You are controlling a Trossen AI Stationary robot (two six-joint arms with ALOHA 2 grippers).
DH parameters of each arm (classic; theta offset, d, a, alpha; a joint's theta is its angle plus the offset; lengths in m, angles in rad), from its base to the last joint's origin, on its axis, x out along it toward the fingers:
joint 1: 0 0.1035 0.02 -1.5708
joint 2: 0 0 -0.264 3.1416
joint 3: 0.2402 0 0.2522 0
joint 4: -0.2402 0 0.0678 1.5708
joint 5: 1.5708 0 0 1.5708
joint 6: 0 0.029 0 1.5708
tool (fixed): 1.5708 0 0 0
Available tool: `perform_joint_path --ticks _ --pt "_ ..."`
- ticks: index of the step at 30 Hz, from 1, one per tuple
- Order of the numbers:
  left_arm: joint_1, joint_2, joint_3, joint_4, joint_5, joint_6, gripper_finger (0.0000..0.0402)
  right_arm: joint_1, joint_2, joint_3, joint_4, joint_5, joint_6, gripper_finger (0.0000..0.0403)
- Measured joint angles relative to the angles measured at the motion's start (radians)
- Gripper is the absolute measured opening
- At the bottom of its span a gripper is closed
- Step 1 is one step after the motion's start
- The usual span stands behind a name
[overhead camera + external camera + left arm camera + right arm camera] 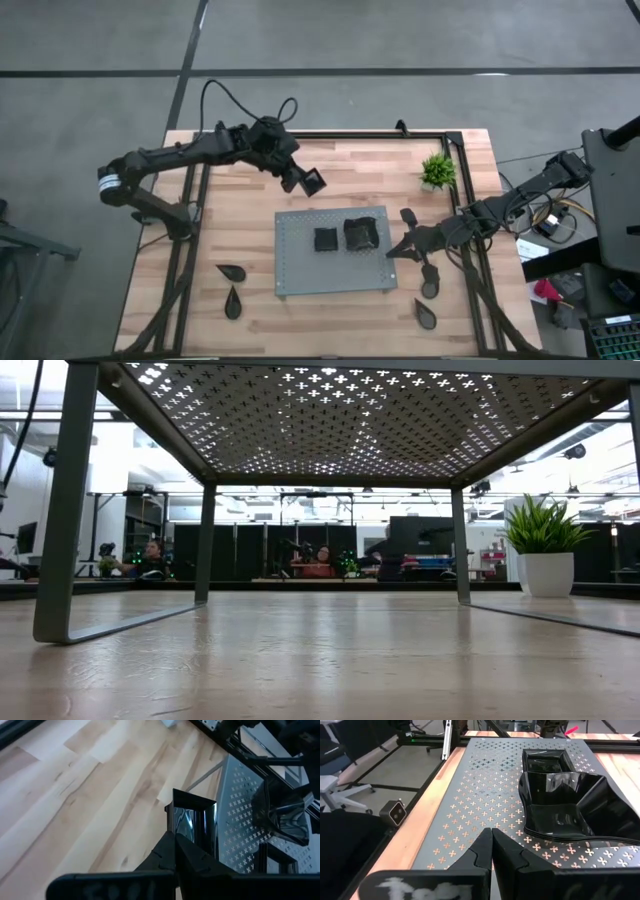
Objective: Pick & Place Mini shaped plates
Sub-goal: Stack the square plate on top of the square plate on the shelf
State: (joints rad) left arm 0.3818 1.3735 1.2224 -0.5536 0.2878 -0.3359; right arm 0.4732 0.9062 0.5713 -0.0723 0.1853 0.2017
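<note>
My left gripper (305,182) is clamped on a small square plate (313,181), fingers pressed tight on one rim so the dish hangs edge-up in front of my wrist, its glossy inside facing the camera (192,822). I judge that edge grip is why it rides tilted rather than flat: a shallow dish gives me only its lip to pinch. I'm hovering over bare wood just off the grey perforated board's (300,260) far edge, so the carry looks most of the way to a drop.

Just beyond my held plate, on the board, sit two more black dishes side by side: a smaller square one (325,240) and a wavy-edged one (361,233). Open board lies next to them, which I'd take as the landing spot.

My right gripper (397,249) rests at the board's right edge, fingers pressed together on nothing, the wavy dish (570,805) right in front of its tips.

Farther out, teardrop plates wait on the table: two (231,271) off the board's corner near my left arm's base, others (425,314) beneath my right arm. The potted plant (437,171) stands well clear.
</note>
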Motion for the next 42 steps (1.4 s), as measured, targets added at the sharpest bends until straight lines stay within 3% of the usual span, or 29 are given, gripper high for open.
perform_joint_path --ticks 42 --pt "-0.015 0.012 0.000 -0.024 -0.012 0.019 0.0000 0.000 0.000 -0.001 -0.001 -0.001 0.001 0.0008"
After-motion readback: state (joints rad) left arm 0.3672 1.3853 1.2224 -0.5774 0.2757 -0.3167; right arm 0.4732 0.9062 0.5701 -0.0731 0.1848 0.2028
